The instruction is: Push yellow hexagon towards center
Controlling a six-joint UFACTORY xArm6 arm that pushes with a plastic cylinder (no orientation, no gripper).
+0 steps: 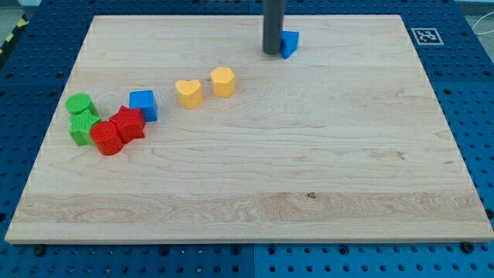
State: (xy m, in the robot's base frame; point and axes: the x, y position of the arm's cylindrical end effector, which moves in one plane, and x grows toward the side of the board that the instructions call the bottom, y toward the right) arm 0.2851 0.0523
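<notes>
approach step, by the look of it, with no contact yet on the yellow hexagon point(223, 81). end effector only a straight dark rod, so nothing to stand apart, together or clamped; tip point(272, 52) down on the worktop point(324, 170) at upper centre of the frame, touching or just beside a blue block point(289, 43) on its right, shape partly hidden behind the rod. yellow hexagon upper left of centre, well apart from the tip, just right of a yellow heart point(189, 93) and seemingly not touching it, though the gap is narrow. next move, as a judgement: off the blue block without dragging it, round to the upper-left side of the hexagon, then a push down and right toward the middle of the worktop; little room between hexagon and heart, so an entry from the top edge of the block safer than one from its left. hexagon itself small, bright yellow, upright, flat-topped, faceted sides, lit top paler than its flanks, nothing resting on it. further left, clear of the planned path: a blue cube point(143, 103), two red blocks point(118, 132) pressed together, and two green blocks point(80, 117) at far left, exact shapes hard to tell.
</notes>
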